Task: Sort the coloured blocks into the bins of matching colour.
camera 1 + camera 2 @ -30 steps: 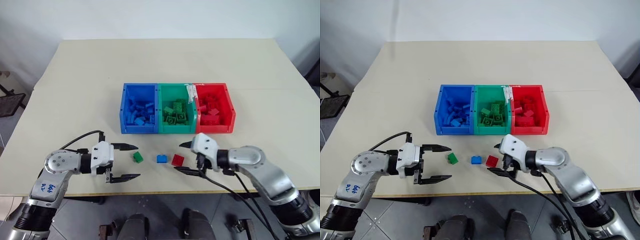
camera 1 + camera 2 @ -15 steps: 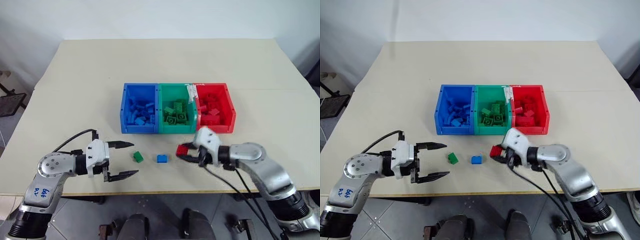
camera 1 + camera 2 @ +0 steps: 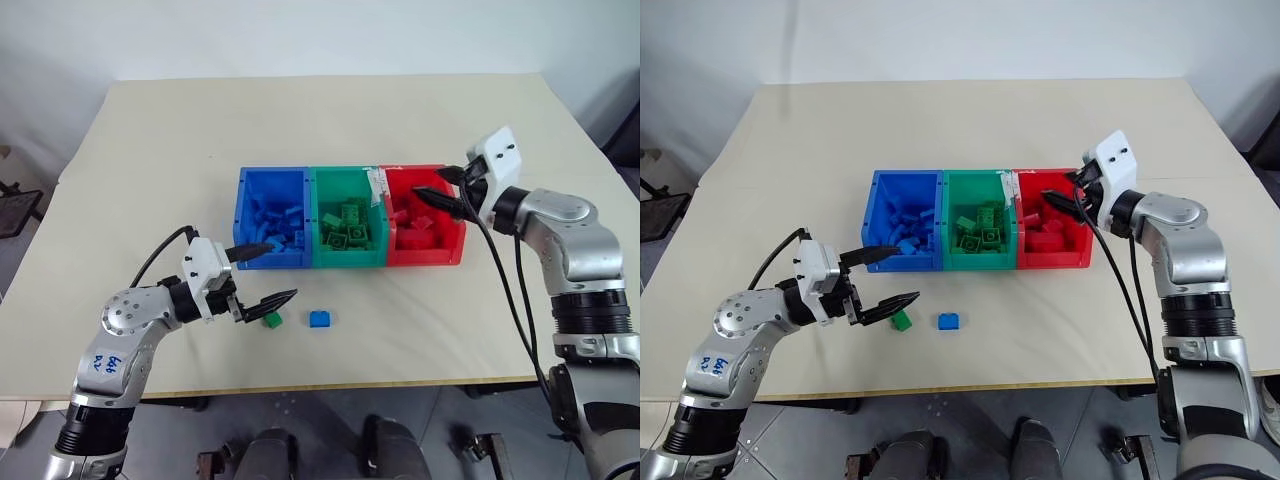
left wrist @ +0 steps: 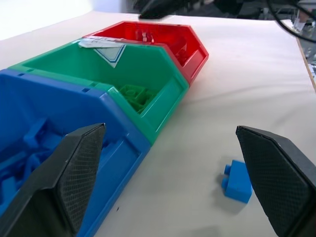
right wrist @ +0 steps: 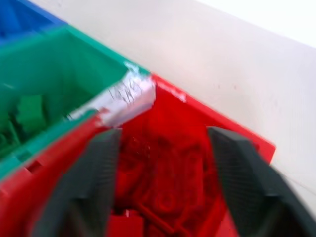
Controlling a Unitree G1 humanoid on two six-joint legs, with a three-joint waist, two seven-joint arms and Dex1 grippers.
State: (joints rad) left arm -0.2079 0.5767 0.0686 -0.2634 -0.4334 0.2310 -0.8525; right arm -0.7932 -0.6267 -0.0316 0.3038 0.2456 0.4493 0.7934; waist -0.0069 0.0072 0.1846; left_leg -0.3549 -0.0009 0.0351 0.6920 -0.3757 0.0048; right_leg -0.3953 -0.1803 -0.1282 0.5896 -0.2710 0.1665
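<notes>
From the head camera I saw the three joined bins sitting in a row in the middle of the table point(image 3: 150, 130): the blue bin point(image 3: 270, 232) on my robot's left, the green bin point(image 3: 348, 232) in the middle and the red bin point(image 3: 425, 230) on the right, each already holding a heap of bricks of its own colour. A strip of tape point(image 3: 380, 187) sat on the rim where the green and red bins meet. My right gripper point(image 3: 438, 196) hung over the far right corner of the red bin, its two black fingers spread apart with nothing between them; through the right wrist camera those fingers framed the red bricks point(image 5: 168, 187) lying inside that bin. My left gripper point(image 3: 265, 273) sat low in front of the blue bin, jaws wide and empty, one finger reaching across the blue bin's front wall and the other just over the table. A green brick point(image 3: 270, 320) lay on the table right beside that lower fingertip; I could not tell whether they touched. A blue brick point(image 3: 320, 319) lay on the table near it, a little to the right, in front of the green bin and apart from both grippers. In the left wrist camera the blue brick point(image 4: 238, 180) showed between the open fingers.
</notes>
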